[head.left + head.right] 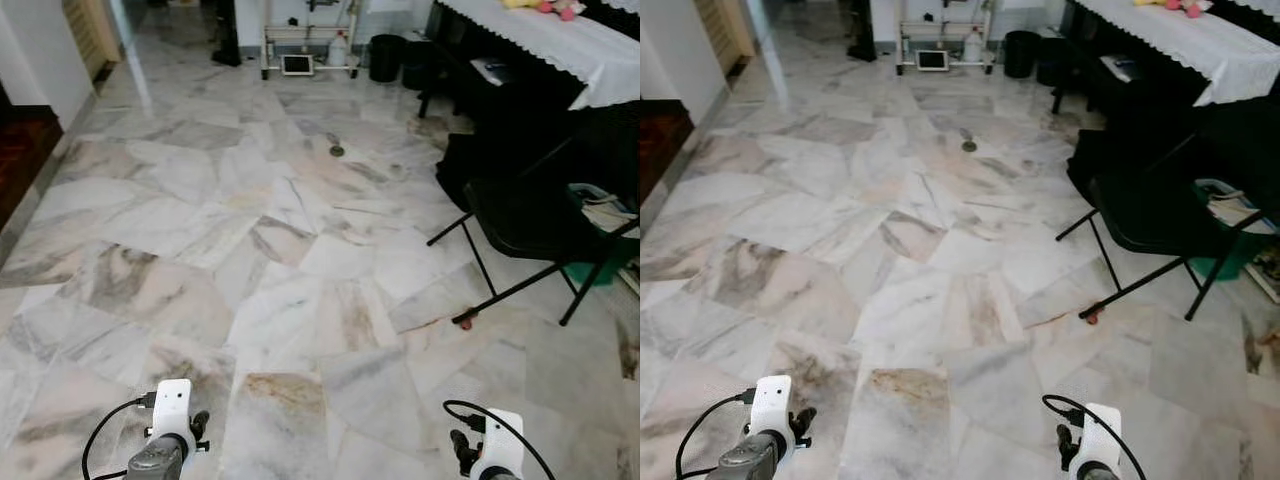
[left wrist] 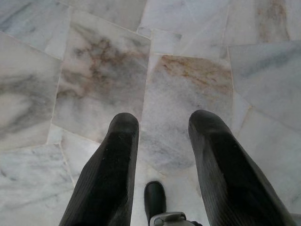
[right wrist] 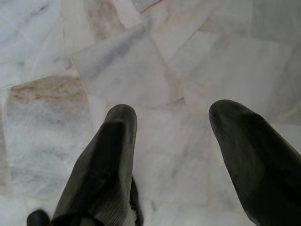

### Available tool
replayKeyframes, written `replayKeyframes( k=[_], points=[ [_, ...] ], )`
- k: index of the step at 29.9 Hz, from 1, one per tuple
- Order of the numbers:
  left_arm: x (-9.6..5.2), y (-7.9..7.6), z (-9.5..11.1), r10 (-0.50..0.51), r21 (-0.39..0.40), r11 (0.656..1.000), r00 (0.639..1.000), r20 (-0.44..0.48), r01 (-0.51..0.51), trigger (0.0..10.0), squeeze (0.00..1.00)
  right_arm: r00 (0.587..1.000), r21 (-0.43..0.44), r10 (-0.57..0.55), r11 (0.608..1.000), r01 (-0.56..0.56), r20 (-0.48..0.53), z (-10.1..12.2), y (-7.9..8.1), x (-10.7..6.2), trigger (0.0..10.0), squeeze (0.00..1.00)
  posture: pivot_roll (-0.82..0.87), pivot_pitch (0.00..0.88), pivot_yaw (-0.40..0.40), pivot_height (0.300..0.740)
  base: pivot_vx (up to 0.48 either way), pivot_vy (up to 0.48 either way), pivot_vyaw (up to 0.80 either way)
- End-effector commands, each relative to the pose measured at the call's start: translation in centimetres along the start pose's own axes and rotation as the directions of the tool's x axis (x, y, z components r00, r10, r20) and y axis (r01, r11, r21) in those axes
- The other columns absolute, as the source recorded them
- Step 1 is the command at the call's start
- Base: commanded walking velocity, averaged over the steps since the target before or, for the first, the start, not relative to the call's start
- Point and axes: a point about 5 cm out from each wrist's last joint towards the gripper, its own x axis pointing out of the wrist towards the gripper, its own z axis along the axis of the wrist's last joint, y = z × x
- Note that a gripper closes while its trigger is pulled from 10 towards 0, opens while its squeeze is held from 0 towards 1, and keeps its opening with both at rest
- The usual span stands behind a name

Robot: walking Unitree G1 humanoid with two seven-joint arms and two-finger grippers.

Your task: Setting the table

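A table with a white lace-edged cloth (image 1: pixel 575 45) stands at the far right, with pink and yellow soft toys (image 1: pixel 548 6) on it. My left gripper (image 2: pixel 162 121) hangs open over the marble floor with nothing between its fingers. My right gripper (image 3: pixel 173 115) is open too and holds nothing, pointing down at the floor. Both wrists show at the bottom of the head views, the left wrist (image 1: pixel 170 420) and the right wrist (image 1: pixel 495 445).
A black folding chair (image 1: pixel 530 225) stands at the right, next to a green bin (image 1: pixel 600 240). Black bins (image 1: pixel 388 55) and a white rack (image 1: pixel 308 45) stand by the far wall. A small dark object (image 1: pixel 337 151) lies on the wide marble floor (image 1: pixel 250 250).
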Motion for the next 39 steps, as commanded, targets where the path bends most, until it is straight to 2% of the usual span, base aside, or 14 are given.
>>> replayKeyframes(
  k=[1,11,17,29,39],
  points=[
    [-0.2,0.2,-0.6,0.005,0.003,1.0,1.0,-0.008,-0.005,10.0,0.0,0.999,-0.02,-0.007,1.0,0.006,-0.039,-1.1,-0.3,-0.4,10.0,0.0,0.08,0.0,-0.072,0.74,0.0,0.0,-0.74],
    [0.1,-0.1,0.6,0.001,-0.013,1.0,1.0,0.021,0.0,10.0,0.0,0.999,0.008,-0.037,0.999,0.037,-0.015,-0.2,-0.5,0.0,10.0,0.0,0.06,0.0,-0.045,0.74,0.0,0.0,-0.74],
    [0.2,0.1,1.0,-0.008,0.01,1.0,1.0,0.026,0.008,10.0,0.0,0.999,0.013,-0.038,0.999,0.038,-0.009,0.2,-0.2,0.1,10.0,0.0,0.06,0.0,-0.03,0.74,0.0,0.0,-0.74],
    [0.2,1.0,1.5,0.002,0.115,0.993,1.0,0.02,-0.004,10.0,0.0,0.999,0.037,-0.033,0.999,0.035,-0.041,-1.1,0.7,-0.2,10.0,0.0,0.08,0.0,-0.004,0.74,0.0,-0.074,-0.74],
    [0.3,1.0,1.5,0.002,0.105,0.994,1.0,0.015,-0.004,10.0,0.0,0.999,0.041,-0.029,0.999,0.031,-0.046,-1.2,1.0,-0.2,10.0,0.0,0.08,0.0,-0.001,0.74,0.0,-0.046,-0.74]
  ],
)
